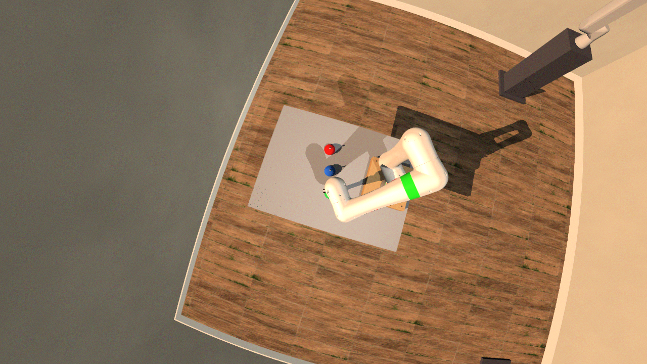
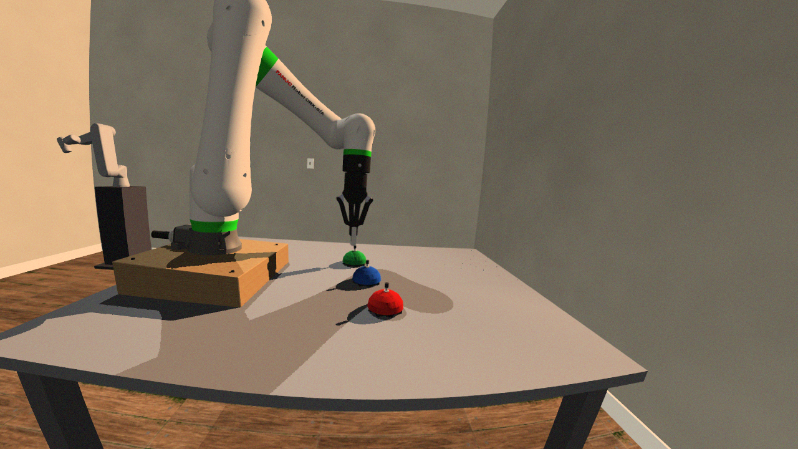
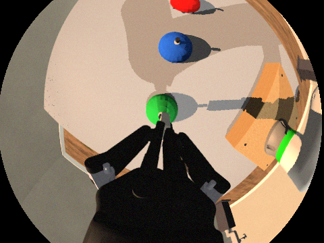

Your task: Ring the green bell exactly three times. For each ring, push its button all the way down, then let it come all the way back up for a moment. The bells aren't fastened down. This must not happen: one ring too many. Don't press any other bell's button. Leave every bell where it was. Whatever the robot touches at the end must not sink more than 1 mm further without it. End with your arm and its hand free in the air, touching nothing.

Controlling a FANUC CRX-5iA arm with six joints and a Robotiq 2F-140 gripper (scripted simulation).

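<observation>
Claw (image 2: pixel 353 241) pinched together on nothing, tips poised directly over green bell (image 2: pixel 354 257) on desk (image 2: pixel 502 335), nearest the arm's base. Press straight down along the button's axis (blue bell (image 2: pixel 366 275) sits just beside), then lift fully.

From above, the arm's wrist hides nearly all of the green bell (image 2: pixel 354 257) beside the blue bell (image 1: pixel 329 170). Its button sits under the shut gripper (image 2: pixel 353 241) (contact too small to tell).
</observation>
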